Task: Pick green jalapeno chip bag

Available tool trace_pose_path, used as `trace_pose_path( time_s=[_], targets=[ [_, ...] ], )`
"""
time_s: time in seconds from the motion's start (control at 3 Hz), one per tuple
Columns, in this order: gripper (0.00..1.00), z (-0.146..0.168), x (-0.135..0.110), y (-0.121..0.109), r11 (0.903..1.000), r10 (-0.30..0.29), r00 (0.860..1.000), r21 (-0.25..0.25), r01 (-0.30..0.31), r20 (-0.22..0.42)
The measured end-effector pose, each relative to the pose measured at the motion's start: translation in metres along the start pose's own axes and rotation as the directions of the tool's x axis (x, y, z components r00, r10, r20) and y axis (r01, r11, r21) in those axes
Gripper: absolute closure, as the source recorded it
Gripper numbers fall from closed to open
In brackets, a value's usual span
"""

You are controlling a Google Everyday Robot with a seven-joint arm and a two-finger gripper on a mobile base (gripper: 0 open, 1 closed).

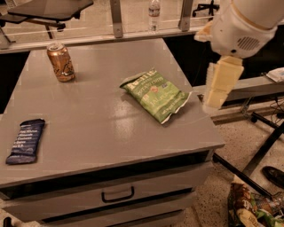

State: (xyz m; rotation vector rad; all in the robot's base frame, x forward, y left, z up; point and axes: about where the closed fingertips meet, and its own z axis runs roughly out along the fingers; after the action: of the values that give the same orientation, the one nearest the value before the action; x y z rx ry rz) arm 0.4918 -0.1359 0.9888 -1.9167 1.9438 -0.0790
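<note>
The green jalapeno chip bag (155, 94) lies flat on the grey table (102, 133), right of centre, its long axis running diagonally. It is light green with white lettering and pale crimped ends. My gripper (214, 103) hangs pointing down from the white arm (242, 26) just off the table's right edge. It is to the right of the bag, above table level, and not touching it. Nothing is in it.
A brown drink can (61, 62) stands at the back left. A dark blue wrapped bar (25, 141) lies at the front left. A water bottle (153, 12) stands behind the table. A multicoloured bag (248, 208) and a shoe (273, 175) are on the floor at right.
</note>
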Motion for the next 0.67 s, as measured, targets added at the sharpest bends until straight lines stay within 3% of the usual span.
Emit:
trace_pose_path(
  time_s=[0.33, 0.67],
  targets=[
    [0.00, -0.0230, -0.0344, 0.0504, 0.9962, -0.059, 0.995, -0.059, 0.064, 0.079],
    [0.00, -0.0214, -0.0344, 0.0495, 0.9961, -0.060, 0.995, -0.060, 0.065, 0.080]
  ],
)
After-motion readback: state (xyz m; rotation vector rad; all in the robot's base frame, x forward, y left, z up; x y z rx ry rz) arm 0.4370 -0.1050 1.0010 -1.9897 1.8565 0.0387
